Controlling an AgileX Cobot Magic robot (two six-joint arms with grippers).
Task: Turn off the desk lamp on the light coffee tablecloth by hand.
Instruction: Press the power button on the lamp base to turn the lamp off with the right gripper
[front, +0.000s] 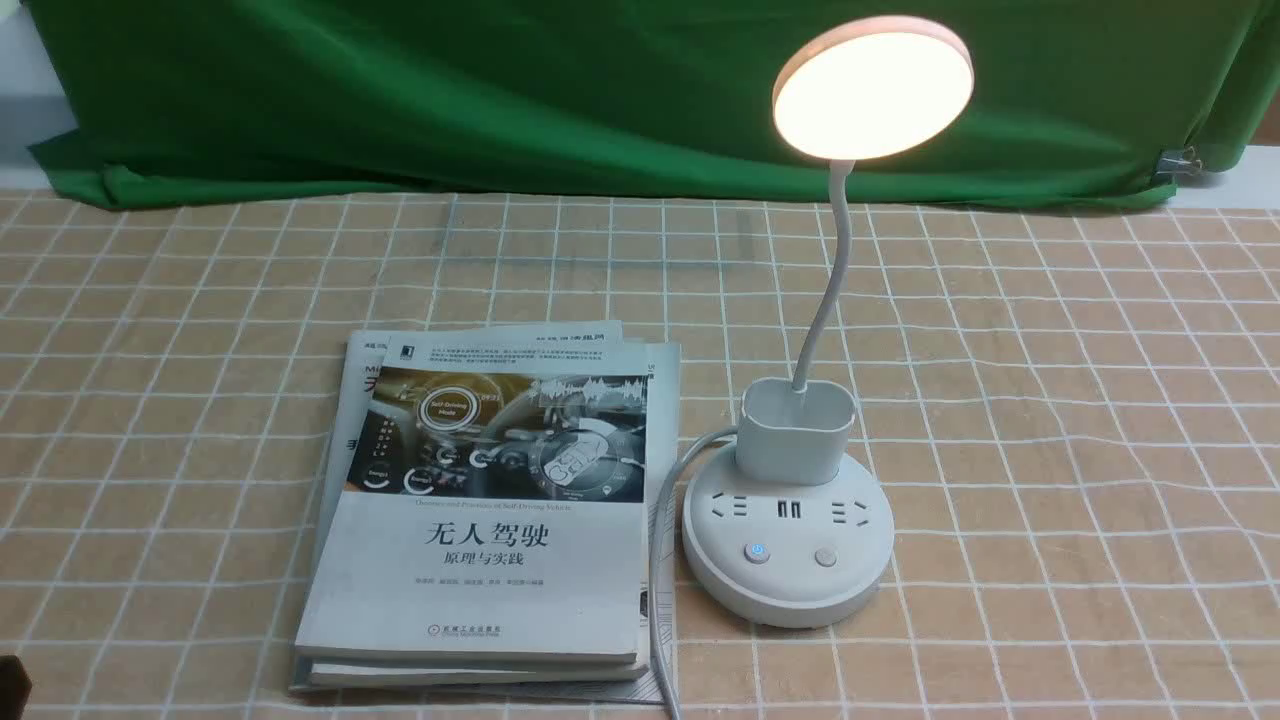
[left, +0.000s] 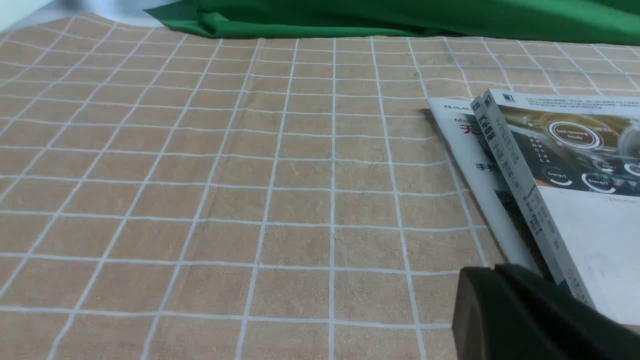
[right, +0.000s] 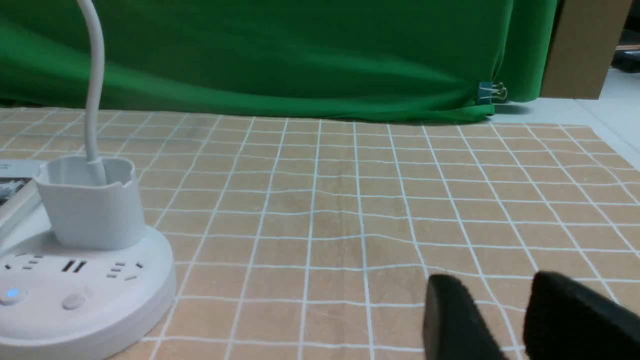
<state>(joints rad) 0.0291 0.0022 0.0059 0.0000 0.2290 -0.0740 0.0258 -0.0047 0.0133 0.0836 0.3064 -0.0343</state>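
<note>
Centrally, the desk lamp (front: 790, 545) stands upright on the light coffee tablecloth (front: 1050, 450), right of the middle of the part shown and well apart from the far edge. Its long axis rises from the round base through a thin, curved neck (front: 838, 260), which leans slightly rightward toward the top. The lit disc head (front: 872, 95) faces the near side; its oval outline slants, with the right end higher. The oval cup (front: 795, 430) occupies the far part of the base, its longer axis running left to right. The sockets lie nearer, followed by two buttons: the left one (front: 757, 551) glows blue, the right one (front: 825, 557) is grey.

Just left of the base, a grey cable (front: 660, 560) runs toward the near side, passing over the right margin of a stack of books (front: 480, 560). The books lie flat, long axes running roughly near to far, the top cover's print upright to the viewer. Beyond the tablecloth's far edge hangs a green cloth (front: 450, 100), a binder clip (front: 1178, 163) near its right end.

Right gripper (right: 495, 279): fingers apart, above the tablecloth. Left gripper (left: 495, 270): fingers together, near the books' left side.
</note>
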